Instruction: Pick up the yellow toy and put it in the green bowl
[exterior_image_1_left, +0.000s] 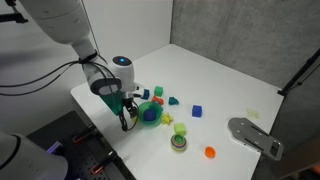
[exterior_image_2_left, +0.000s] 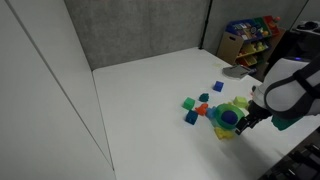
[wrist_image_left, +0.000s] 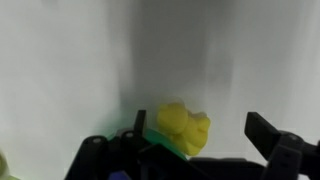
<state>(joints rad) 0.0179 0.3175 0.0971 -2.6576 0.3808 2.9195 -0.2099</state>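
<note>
1. Wrist view: gripper (wrist_image_left: 195, 130) is hanging w/ jaws spread, pinching nothing. The yellow toy (wrist_image_left: 183, 128) is lying between them, just beside the green bowl (wrist_image_left: 158, 146) rim.
2. Farther out, in both exterior views, the gripper is hovering beside the bowl. The toy's not inside, so placement prob. unfinished.

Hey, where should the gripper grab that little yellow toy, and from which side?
Probably across the rounded middle of the yellow toy, from straight above. In the wrist view it is a small lumpy blob with no handle, seen between the spread fingers of the gripper; the green bowl crowds one side.
</note>
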